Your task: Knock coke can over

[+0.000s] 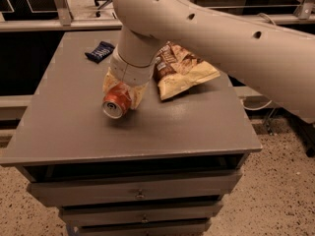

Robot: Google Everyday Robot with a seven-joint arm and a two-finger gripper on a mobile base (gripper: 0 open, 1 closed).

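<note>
One flat, matte grey table (74, 132) bore the cylindrical red coke can (116, 102) left of centre, tipped silver end nearward and loose between the tan pads of the gripper (123, 95), with a crinkled chip bag (187, 75) just right and a dark blue packet (100, 51) far left.

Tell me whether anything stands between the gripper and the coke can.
Nothing visible does: the gripper is right on the coke can, which lies tipped, silver end toward the camera. The chip bag lies beside them, not between.
</note>
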